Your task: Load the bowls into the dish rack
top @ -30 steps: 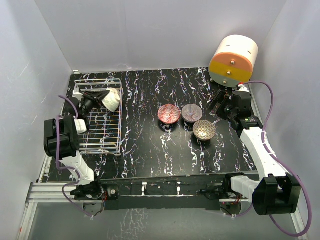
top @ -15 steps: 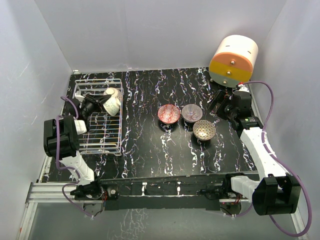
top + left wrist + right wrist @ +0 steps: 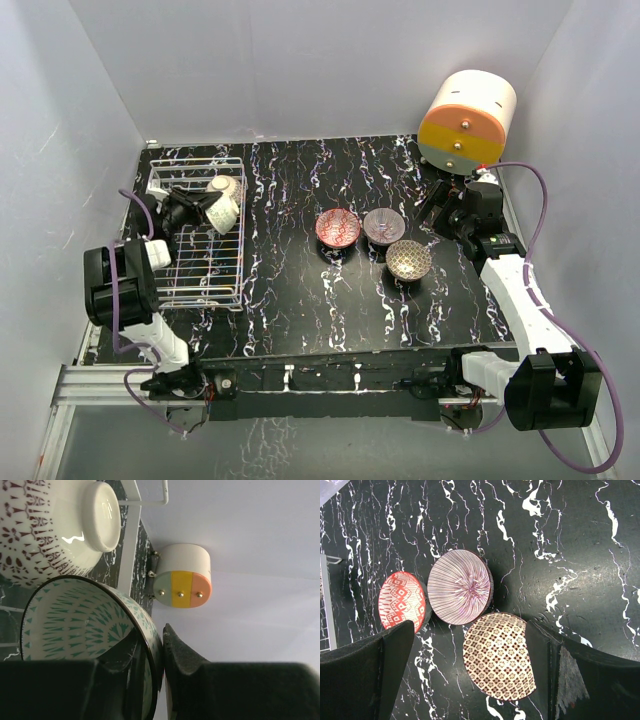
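1. Drawn back toward the near edge over the last second is the left arm's elbow, and the pale green bowl [image 3: 75,625] has been swung a little nearer within the far end of the dish rack [image 3: 200,270].
2. That bowl's rim is pinched by the left hand [image 3: 192,210], narrow, with one finger inside and one outside; the bowl is kept on edge.
3. Just beyond it a second bowl [image 3: 50,530] is seen upside down in the rack; whether the two touch cannot be told.
4. No release has been made yet, so the placing is judged nearly done, not finished.
5. The right hand [image 3: 438,203] is spread wide and empty, near the bowls on the bench [image 3: 300,300].
6. Counted: five bowls. Two are at the rack, and three are on the bench to the right: red [image 3: 337,228], purple-grey [image 3: 382,225] and brown-gold [image 3: 408,258]. One rack is counted, and one striped cylinder [image 3: 467,120] at the far right.
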Action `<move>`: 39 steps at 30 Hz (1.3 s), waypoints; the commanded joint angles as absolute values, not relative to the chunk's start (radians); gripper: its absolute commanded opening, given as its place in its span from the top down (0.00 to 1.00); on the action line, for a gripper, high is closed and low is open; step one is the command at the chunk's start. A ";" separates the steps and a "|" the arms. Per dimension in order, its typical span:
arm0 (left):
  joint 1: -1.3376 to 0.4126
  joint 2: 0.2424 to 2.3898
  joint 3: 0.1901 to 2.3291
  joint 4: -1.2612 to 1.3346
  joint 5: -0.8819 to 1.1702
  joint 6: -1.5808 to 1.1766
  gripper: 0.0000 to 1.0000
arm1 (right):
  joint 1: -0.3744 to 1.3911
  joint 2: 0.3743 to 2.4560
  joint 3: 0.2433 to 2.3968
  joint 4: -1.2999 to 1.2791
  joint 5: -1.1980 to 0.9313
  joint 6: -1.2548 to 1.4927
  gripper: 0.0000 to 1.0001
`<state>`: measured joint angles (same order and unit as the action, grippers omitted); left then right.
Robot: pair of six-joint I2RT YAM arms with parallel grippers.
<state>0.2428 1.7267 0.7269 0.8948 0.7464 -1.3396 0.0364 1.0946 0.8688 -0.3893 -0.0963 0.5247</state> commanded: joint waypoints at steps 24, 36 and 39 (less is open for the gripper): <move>0.260 1.809 0.623 1.189 0.773 -1.556 1.00 | 0.031 1.078 0.853 -0.333 -0.076 0.515 0.02; 0.261 1.873 0.590 1.008 0.747 -1.453 0.90 | 0.031 1.092 0.839 -0.321 -0.074 0.509 0.02; 0.262 1.862 0.594 0.928 0.732 -1.407 0.73 | 0.031 1.099 0.841 -0.319 -0.074 0.505 0.02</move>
<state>0.2649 1.8133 0.6361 1.1816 0.7952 -1.5478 0.0364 1.0946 0.8524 -0.3840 -0.0879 0.5220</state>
